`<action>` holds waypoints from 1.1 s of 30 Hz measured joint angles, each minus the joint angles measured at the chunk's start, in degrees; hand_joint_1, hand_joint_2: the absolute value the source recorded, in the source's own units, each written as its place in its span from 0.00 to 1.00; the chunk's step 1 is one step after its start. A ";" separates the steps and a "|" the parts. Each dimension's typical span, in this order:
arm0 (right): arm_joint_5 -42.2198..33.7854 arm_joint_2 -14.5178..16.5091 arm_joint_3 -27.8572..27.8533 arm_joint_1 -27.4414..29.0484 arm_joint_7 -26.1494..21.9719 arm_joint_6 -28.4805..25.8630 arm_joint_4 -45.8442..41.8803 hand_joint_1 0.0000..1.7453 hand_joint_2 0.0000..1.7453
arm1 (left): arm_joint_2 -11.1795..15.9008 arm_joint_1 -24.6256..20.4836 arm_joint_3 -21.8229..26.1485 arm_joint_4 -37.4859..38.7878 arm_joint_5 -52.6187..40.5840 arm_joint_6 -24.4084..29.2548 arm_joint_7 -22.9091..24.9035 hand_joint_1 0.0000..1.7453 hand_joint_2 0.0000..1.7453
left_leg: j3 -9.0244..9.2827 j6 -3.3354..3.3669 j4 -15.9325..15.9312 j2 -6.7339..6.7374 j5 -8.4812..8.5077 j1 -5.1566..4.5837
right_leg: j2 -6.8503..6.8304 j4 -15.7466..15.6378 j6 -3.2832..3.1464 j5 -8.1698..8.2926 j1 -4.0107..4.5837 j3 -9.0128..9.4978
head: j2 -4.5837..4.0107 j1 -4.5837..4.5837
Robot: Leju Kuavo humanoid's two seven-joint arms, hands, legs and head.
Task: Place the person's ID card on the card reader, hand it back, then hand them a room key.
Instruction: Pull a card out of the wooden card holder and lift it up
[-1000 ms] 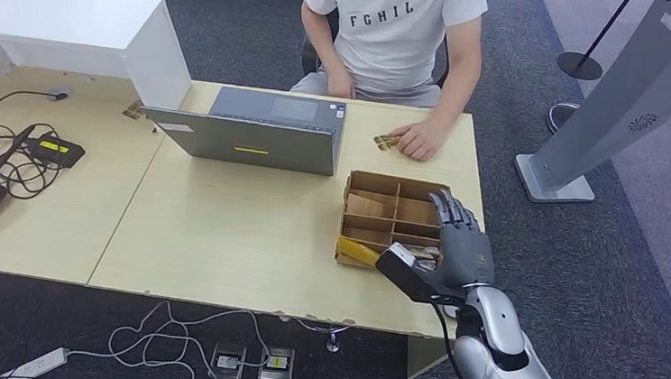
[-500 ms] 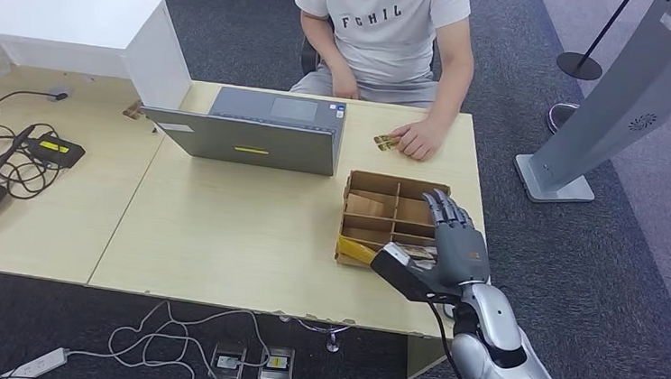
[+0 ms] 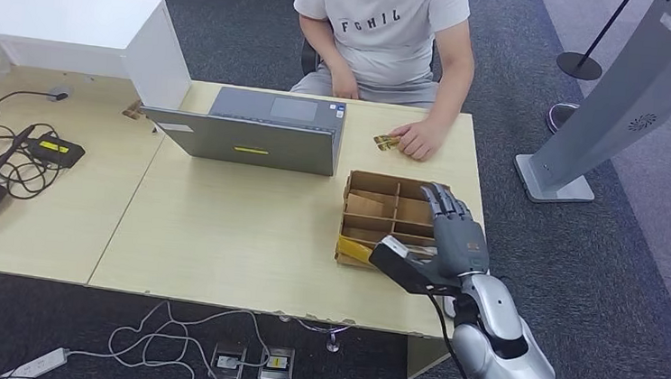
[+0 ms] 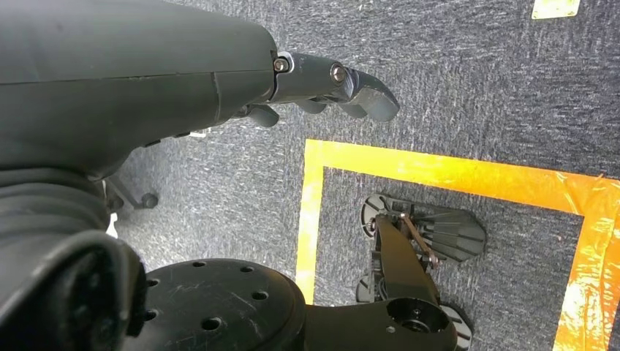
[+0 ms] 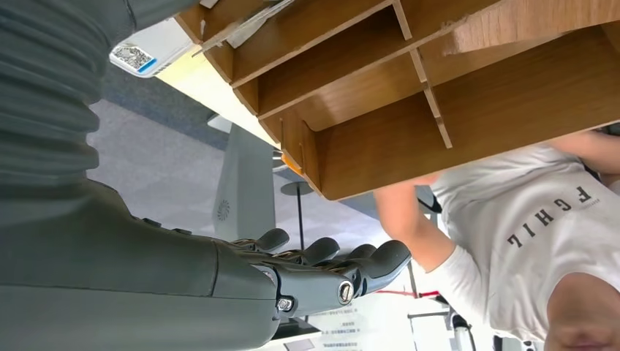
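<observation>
Across the table (image 3: 220, 226), our right hand (image 3: 456, 242) has drifted slightly left over the cardboard box (image 3: 391, 214), fingers (image 3: 440, 198) apart and empty; the card (image 3: 385, 142) stays under the person's hand (image 3: 419, 140), so pickup remains ahead.

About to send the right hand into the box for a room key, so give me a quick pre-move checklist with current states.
1. Right hand empty, fingers apart: ok.
2. Right hand over the cardboard box: ok, at its near right corner.
3. Room key visible in a compartment: cannot tell.
4. Person's hand away from the box: ok, it rests beyond the box, holding a small card.
5. Left hand out of the way: ok, over the floor.
6. Laptop outside the reach path: ok.
</observation>
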 joint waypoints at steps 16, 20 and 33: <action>0.59 -1.40 -0.02 -0.09 1.73 8.63 -2.11 0.00 1.00 | 0.24 0.16 0.02 0.00 1.48 -0.25 0.37 0.00 0.00 | 0.03 0.00 0.00 0.03 0.00 0.00 | 0.04 0.00 0.00 0.00 0.00 0.00 | 0.00 0.00; 0.40 -1.42 -0.02 -0.09 1.67 8.63 -2.41 0.00 1.00 | 0.30 0.17 0.02 0.00 1.49 -0.25 0.37 0.00 0.00 | 0.03 0.00 0.00 0.03 0.00 0.00 | 0.03 0.00 0.00 0.00 0.00 0.00 | 0.00 0.00; -0.19 -1.68 0.01 -0.09 0.33 10.33 -2.96 0.00 1.00 | 0.37 0.17 0.02 0.00 1.55 -0.35 0.37 0.00 0.00 | 0.03 0.00 0.00 0.03 0.00 0.00 | 0.03 0.00 0.00 0.00 0.00 0.00 | 0.00 -0.01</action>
